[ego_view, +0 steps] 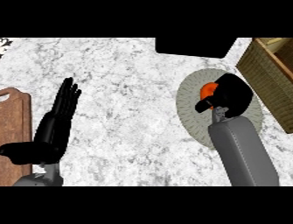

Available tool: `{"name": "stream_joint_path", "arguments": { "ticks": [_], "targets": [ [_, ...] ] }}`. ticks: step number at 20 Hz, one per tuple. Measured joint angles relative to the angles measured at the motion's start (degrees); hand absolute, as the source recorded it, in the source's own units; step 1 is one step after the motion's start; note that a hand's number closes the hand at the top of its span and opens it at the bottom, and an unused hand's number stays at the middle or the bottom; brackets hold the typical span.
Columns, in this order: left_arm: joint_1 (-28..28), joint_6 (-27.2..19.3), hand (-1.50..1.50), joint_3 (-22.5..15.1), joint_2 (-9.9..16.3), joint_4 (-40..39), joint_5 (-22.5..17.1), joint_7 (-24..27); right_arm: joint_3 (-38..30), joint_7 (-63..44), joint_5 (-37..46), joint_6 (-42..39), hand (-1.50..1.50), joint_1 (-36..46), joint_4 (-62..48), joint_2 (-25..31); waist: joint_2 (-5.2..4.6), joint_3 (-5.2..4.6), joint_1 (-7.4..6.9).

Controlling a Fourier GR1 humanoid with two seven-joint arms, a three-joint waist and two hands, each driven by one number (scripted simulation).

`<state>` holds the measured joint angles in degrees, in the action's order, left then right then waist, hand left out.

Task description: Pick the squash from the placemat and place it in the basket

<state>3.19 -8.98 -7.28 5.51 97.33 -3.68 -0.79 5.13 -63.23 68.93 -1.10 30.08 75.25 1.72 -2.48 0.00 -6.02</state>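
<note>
The round woven grey placemat lies on the speckled marble counter, right of centre, with the brown wicker basket just beside it at the right edge; the brown wooden cutting board lies at the far left

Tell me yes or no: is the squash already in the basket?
No. The orange squash is over the round placemat, with the right hand curled round it, and the basket lies apart to the right.
</note>
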Motion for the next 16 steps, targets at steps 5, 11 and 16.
{"name": "stream_joint_path", "arguments": {
  "ticks": [5,11,16],
  "targets": [
    [1.5,0.3,0.00,-0.8,-0.4,-1.1,0.3,-0.3,-6.8,0.2,4.2,4.8,1.50,12.7,-5.9,0.4,-0.08,0.00,-0.91],
    [2.1,0.4,0.00,-0.4,-0.2,-1.5,0.2,-0.9,-11.4,-0.1,11.3,10.5,1.50,26.5,-12.4,0.7,0.36,-0.09,-1.23],
    [2.1,0.3,0.00,-0.4,-0.3,-1.8,0.4,-1.1,-14.9,-1.1,16.0,14.1,1.50,36.3,-19.1,-0.3,0.68,-0.14,-0.74]
  ]
}}
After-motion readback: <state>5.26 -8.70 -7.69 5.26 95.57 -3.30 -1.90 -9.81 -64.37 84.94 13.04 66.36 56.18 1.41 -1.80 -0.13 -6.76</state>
